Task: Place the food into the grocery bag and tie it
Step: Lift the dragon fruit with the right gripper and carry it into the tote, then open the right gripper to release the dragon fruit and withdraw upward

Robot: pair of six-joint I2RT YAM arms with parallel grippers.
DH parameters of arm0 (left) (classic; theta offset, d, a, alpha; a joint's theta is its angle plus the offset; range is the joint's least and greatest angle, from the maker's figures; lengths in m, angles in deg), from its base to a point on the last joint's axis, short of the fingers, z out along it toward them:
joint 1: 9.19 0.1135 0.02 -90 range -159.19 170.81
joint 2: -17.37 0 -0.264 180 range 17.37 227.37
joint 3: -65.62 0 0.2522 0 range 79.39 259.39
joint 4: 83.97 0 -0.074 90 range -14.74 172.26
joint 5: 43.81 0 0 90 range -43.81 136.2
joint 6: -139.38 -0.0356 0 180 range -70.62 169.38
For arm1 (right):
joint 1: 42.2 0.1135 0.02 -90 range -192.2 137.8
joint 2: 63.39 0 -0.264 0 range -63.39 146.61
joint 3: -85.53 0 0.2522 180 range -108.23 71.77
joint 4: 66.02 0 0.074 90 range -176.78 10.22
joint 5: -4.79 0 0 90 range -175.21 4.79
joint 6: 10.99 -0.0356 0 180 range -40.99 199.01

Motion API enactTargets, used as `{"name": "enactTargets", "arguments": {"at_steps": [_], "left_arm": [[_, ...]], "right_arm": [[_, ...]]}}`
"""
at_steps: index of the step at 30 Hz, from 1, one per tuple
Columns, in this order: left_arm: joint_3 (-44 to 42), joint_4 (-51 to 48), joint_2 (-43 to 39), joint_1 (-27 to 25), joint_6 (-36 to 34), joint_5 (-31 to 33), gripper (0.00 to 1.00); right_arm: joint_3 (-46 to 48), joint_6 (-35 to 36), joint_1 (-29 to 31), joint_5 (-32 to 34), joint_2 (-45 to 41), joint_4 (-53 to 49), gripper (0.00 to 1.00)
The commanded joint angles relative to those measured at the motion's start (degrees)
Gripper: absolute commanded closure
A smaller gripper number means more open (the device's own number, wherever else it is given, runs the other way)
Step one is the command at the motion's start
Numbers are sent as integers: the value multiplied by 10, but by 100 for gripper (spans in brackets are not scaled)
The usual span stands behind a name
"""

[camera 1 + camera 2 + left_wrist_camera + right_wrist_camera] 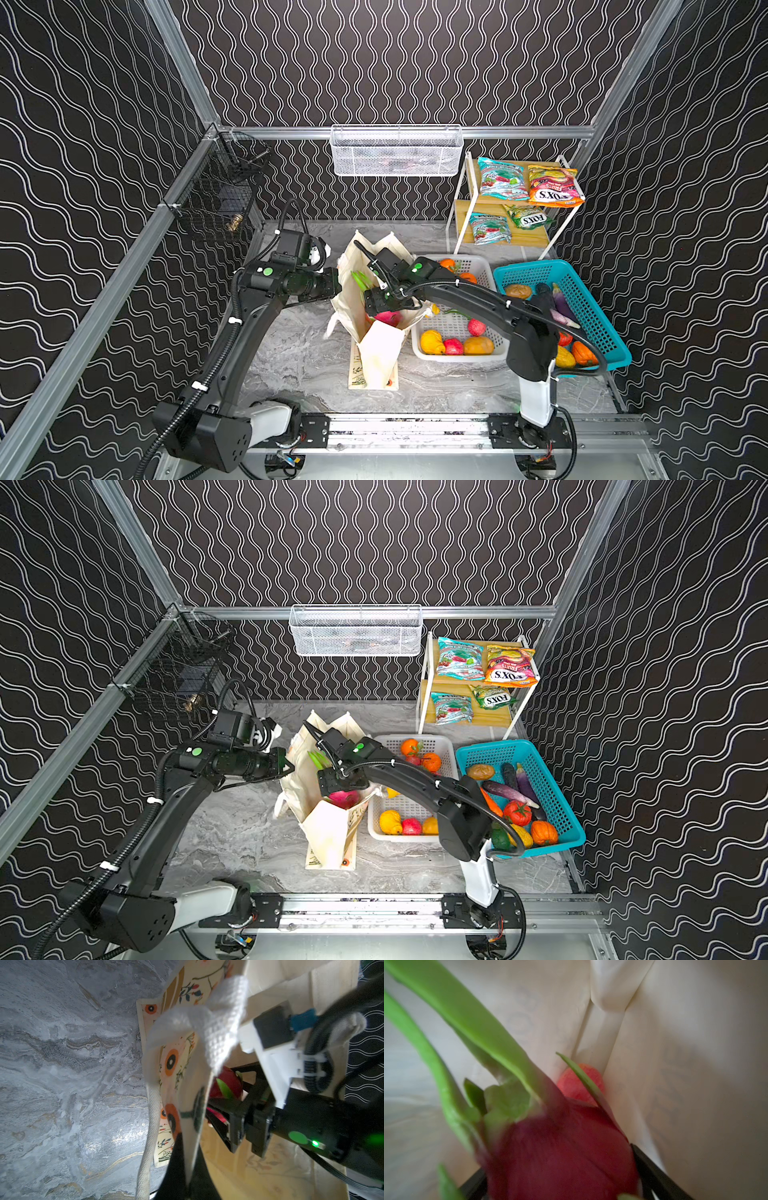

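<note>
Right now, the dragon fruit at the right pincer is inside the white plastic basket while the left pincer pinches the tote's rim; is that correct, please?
Not quite. The dragon fruit at the right pincer is inside the cream grocery bag, not the white basket; the right wrist view shows cream fabric walls around it. The left pincer does pinch the bag's rim.

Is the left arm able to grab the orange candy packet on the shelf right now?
Probably not. The left gripper is shut on the grocery bag, and the orange candy packet lies on the rack far across, beyond the right arm.
</note>
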Motion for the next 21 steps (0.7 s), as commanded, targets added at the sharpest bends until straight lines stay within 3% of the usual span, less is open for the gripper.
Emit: {"name": "enactTargets", "arguments": {"at_steps": [1, 8, 13, 21], "left_arm": [[5, 8, -5, 0, -5, -4, 100], [4, 7, -6, 0, -6, -5, 100], [2, 7, -6, 0, -7, -6, 100], [-1, 6, -8, 0, -7, -6, 100]], "right_arm": [[-15, 4, 0, 10, 19, -39, 13], [-2, -4, 2, 15, 44, -13, 10], [8, -13, 2, 17, 48, 11, 1], [13, -19, 2, 25, 30, 29, 1]]}}
